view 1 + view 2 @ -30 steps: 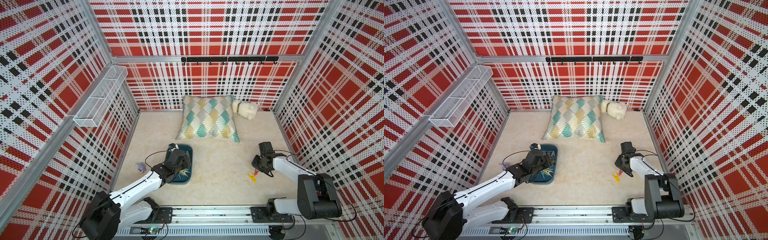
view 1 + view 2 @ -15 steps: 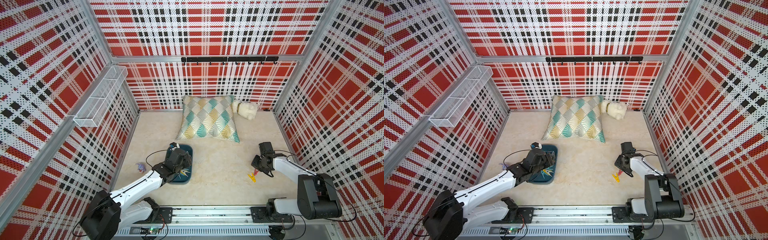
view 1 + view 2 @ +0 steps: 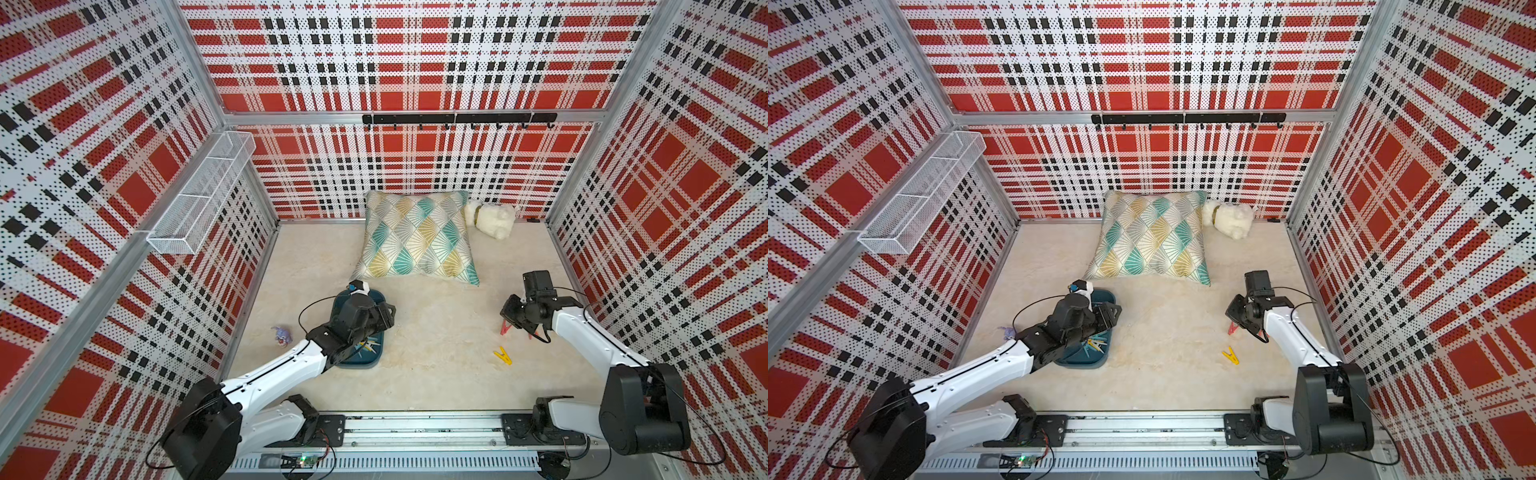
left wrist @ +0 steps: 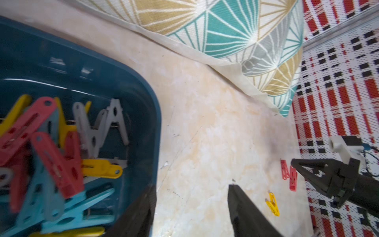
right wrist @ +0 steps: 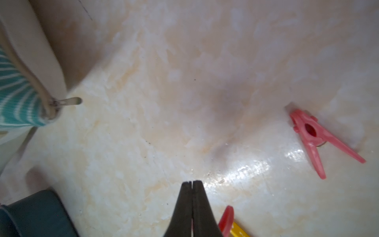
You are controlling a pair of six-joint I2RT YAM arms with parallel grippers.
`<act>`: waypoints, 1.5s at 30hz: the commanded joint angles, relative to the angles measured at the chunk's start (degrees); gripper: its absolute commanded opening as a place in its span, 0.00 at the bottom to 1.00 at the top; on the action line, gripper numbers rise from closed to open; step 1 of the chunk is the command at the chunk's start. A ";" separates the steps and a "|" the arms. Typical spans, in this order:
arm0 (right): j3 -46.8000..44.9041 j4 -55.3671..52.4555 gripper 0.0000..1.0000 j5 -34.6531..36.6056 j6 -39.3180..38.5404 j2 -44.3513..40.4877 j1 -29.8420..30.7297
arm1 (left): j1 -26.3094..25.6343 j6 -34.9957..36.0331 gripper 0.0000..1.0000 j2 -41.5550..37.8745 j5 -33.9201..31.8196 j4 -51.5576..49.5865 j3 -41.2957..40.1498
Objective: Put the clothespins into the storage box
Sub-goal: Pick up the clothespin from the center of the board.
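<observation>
In both top views the box [image 3: 358,365] [image 3: 1079,362] sits near the desk's [image 3: 432,374] left edge, toward the front. It holds a clutch of pins [image 3: 368,347], and the left arm hangs over it. Three more are near the right edge: a red pin [image 3: 505,328] right at the right gripper [image 3: 510,312], the other red pin [image 3: 533,333] half hidden by that wrist, and a yellow pin [image 3: 503,356] nearer the front edge. The task looks almost done, and the step in hand is picking up these last three. Neither grip can be read from up here. The left wrist view shows the left gripper [image 4: 191,187] about half open and empty, just off the box's rim. It alone shows how full the heap inside is, and far off it shows the right gripper's tip beside both red ones. Only the right wrist view shows that gripper's fingers closed on a red pin. There the yellow pin lies beyond the fingers, and the other red pin lies apart to one side. The next move probably calls for keeping the fingers shut and carrying the held pin across the desk to the box.
</observation>
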 commanded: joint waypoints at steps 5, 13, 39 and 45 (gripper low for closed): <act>6.12 3.14 0.00 -3.64 7.36 1.82 8.59 | -3.44 -4.67 0.63 5.21 9.27 16.35 -0.48; 13.31 8.15 0.00 -3.22 14.27 8.66 20.08 | -10.03 -6.15 0.64 13.45 9.15 20.46 4.04; 21.81 11.20 0.00 -2.97 20.20 15.32 34.82 | -9.17 -8.60 0.38 11.79 6.22 22.40 1.98; 21.46 10.94 0.00 -2.96 20.05 14.67 35.28 | -8.72 -8.45 0.21 11.15 7.26 22.48 1.43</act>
